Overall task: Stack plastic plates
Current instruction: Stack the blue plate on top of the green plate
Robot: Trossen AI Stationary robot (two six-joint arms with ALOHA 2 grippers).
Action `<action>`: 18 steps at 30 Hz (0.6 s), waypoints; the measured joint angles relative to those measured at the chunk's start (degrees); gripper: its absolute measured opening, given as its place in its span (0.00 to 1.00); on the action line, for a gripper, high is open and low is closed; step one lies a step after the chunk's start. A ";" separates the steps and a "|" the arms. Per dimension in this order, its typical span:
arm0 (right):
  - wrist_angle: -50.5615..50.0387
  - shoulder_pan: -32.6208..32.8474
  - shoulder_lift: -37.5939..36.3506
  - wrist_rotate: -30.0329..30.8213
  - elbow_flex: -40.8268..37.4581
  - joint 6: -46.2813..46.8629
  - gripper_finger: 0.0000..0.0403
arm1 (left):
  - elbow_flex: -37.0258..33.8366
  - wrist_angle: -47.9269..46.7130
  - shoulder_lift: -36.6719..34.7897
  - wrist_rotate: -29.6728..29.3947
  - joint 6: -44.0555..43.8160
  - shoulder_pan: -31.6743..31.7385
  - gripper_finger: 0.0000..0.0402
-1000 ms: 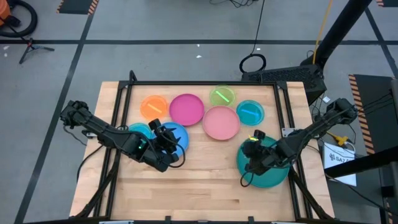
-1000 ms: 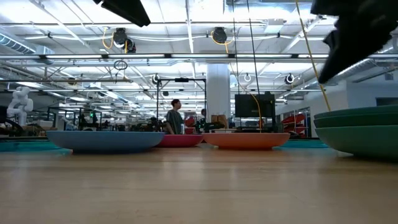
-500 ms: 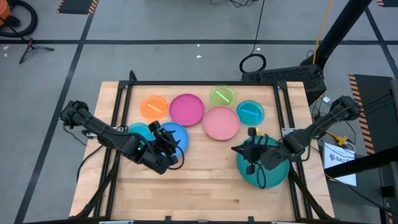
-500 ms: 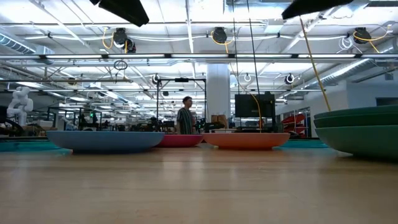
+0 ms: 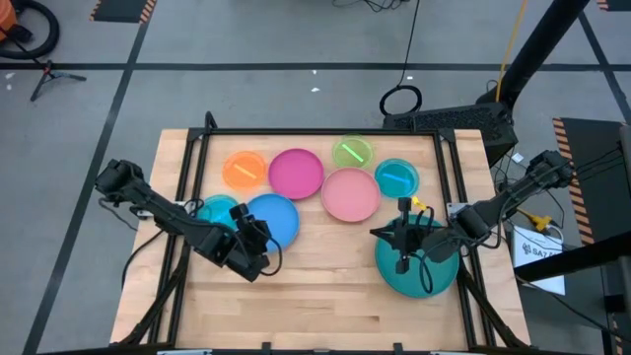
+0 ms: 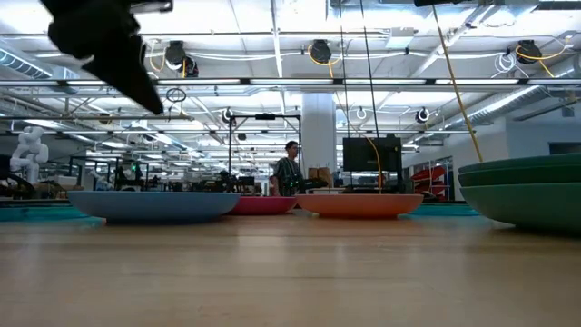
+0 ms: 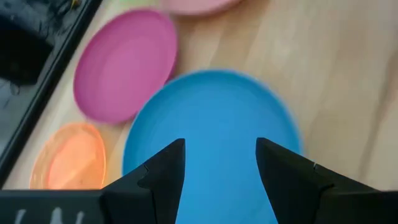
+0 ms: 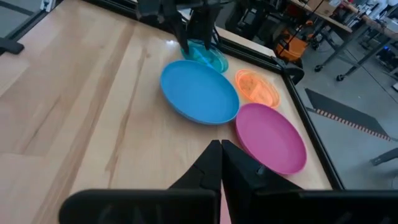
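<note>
Plates: eight in my view, all lying on the worktop [image 5: 325, 296].
Blue plate [image 5: 272, 219] overlaps small teal plate [image 5: 218, 209]; orange [image 5: 244, 170], magenta [image 5: 296, 173], pink [image 5: 350, 194], lime [image 5: 352, 152], light blue [image 5: 396, 177] behind; teal stack [image 5: 419, 271] right. My left gripper [image 5: 258, 235], jaws apart, beside blue; right gripper [image 5: 401, 229], jaws together, over stack.

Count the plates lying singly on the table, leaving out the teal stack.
7: orange, magenta, lime along the far edge; light blue and pink right of centre; blue and a small teal one by the left gripper. Others may hide in the teal stack.
</note>
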 joint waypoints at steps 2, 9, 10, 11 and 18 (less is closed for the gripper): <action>0.00 0.00 0.00 0.00 0.00 0.00 0.00 | -1.98 -0.05 0.00 0.30 -2.01 0.70 0.50; -0.02 0.00 -0.02 0.00 0.00 0.00 0.00 | -4.17 0.80 0.00 5.40 1.03 8.55 0.50; -0.02 0.00 -0.02 -0.01 0.00 0.00 0.00 | -4.17 1.38 0.00 5.97 3.79 9.90 0.50; -0.03 0.00 -0.01 0.00 0.00 0.02 0.00 | -4.17 2.15 0.00 6.79 7.10 11.33 0.50; -0.74 0.00 -0.02 -0.02 0.00 1.37 0.00 | -4.17 8.20 0.00 15.55 27.64 22.11 0.50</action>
